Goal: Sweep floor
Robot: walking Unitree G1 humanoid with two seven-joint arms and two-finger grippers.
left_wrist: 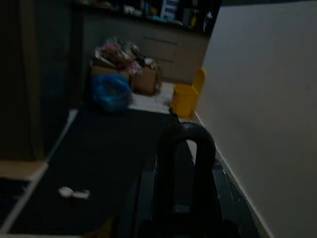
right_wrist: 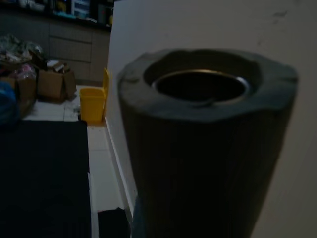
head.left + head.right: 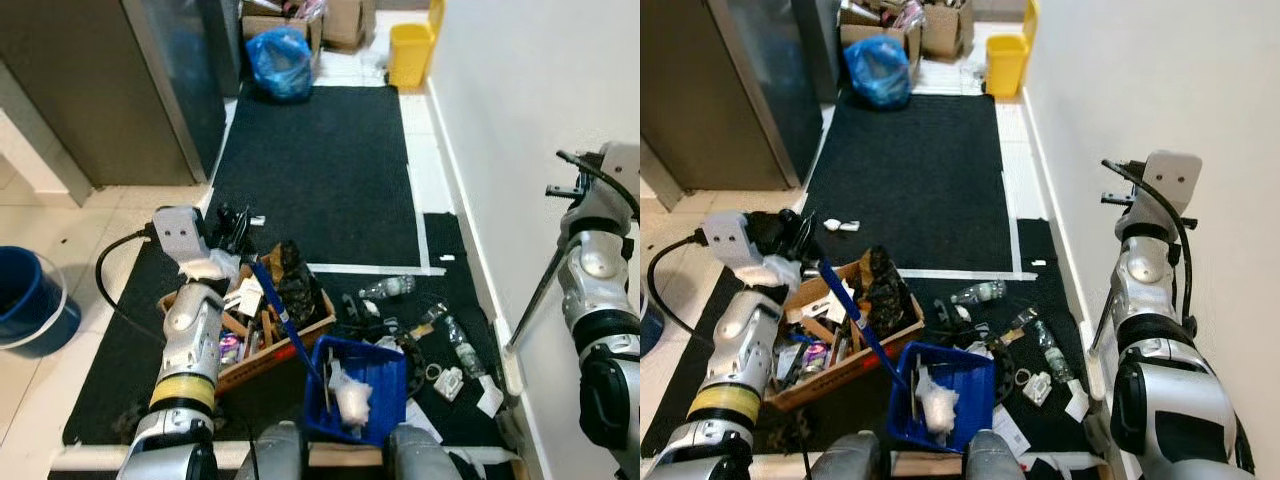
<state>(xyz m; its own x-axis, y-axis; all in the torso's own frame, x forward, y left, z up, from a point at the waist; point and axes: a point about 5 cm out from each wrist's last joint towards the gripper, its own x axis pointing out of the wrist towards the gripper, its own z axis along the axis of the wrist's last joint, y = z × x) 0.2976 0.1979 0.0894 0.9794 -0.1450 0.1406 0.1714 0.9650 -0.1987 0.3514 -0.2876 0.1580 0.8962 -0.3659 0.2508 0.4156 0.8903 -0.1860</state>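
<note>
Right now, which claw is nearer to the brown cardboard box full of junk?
Left. The left claw hangs just above the brown cardboard box; the right claw is raised by the white wall, well away from it.

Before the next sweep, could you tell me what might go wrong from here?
1. The dustpan held by the left hand already carries crumpled paper; tipping it could spill that back out.
2. The broom pole in the right hand runs close along the wall and may scrape it.
3. The plastic bottle on the mat could roll away rather than gather.
</note>
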